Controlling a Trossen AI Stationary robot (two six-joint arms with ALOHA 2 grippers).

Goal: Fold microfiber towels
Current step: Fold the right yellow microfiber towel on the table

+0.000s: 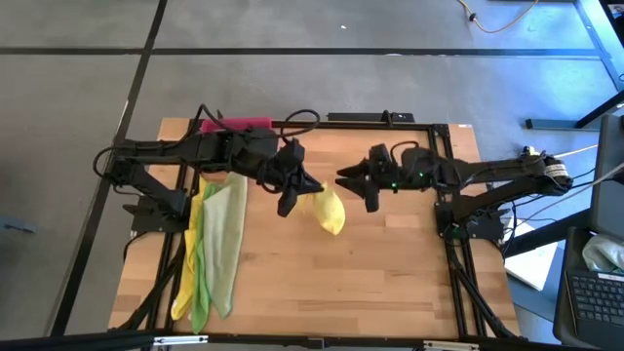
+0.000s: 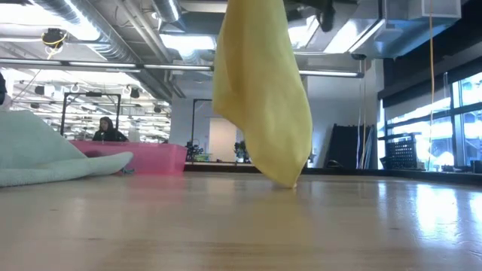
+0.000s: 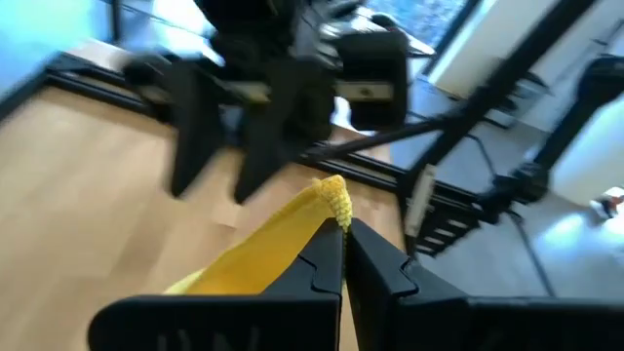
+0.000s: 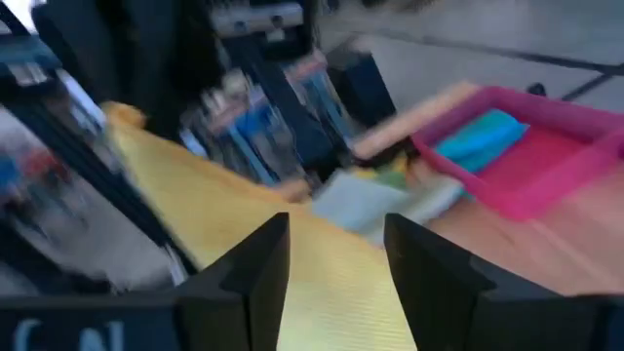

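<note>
A yellow microfiber towel (image 1: 331, 211) hangs mid-table from my left gripper (image 1: 310, 185), which is shut on it. Its lowest corner (image 2: 290, 183) reaches the tabletop. My right gripper (image 1: 343, 178) faces the left one from the table's right, open and level. In the left wrist view nothing lies between its fingers (image 3: 219, 166). In its own view the yellow towel (image 4: 244, 224) shows past the gap. Yellow (image 1: 183, 268), bright green (image 1: 202, 278) and pale olive (image 1: 226, 239) towels lie stacked along the table's left side. A teal towel (image 4: 478, 136) lies in the pink tray (image 4: 546, 166). My left gripper pinches a top corner (image 3: 331, 195) of the yellow towel between its two fingertips, and the corner's edge pokes out just past them. The fingers come from the table's left, slanting slightly down. The towel hangs slack below, with its bottom corner (image 2: 290, 183) on the table.
The pink tray (image 1: 239, 124) stands at the table's far edge, behind the left arm. Bare wood (image 1: 370, 283) lies near and to the right of the hanging towel. A person sits in the room beyond the table (image 2: 107, 129).
</note>
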